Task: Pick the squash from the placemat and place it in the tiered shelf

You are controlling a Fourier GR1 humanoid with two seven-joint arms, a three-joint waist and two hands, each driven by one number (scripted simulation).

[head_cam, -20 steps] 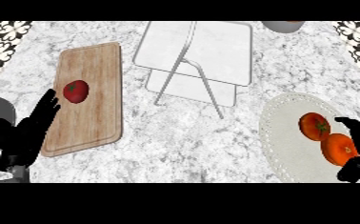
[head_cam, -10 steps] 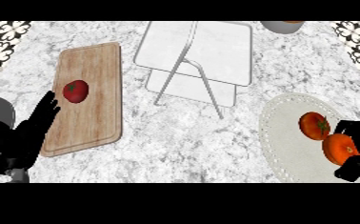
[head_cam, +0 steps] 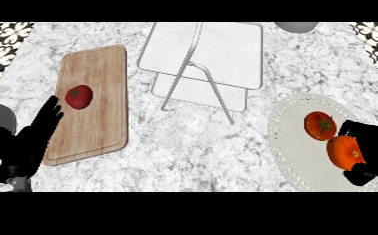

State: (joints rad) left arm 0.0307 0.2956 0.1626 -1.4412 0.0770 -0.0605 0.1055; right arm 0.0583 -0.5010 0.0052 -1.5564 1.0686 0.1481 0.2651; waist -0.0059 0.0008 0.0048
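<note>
Right robot hand (head_cam: 359,151) low at the right edge, fingers and thumb curled round the orange squash (head_cam: 344,152), pinching it from above and below. Squash on the white placemat (head_cam: 291,134), near its right end, not visibly lifted. Touching or almost touching it, up and to the left, a second orange-red fruit (head_cam: 320,125) with a dark stem, also on the placemat.

Left robot hand (head_cam: 33,139) at the lower left, fingers straight and spread, resting along the left edge of the wooden cutting board (head_cam: 96,114). Nothing held there. On the board, toward its upper half, a red tomato (head_cam: 79,96), just beside the fingertips but apart from them.

Marbled worktop (head_cam: 192,149) under everything.

Farther up, centre: the white tiered shelf (head_cam: 214,54), flat trays stacked on a thin wire frame, well apart from the placemat. Beyond it, at the top right edge, part of a grey round object (head_cam: 297,26), cut off.
</note>
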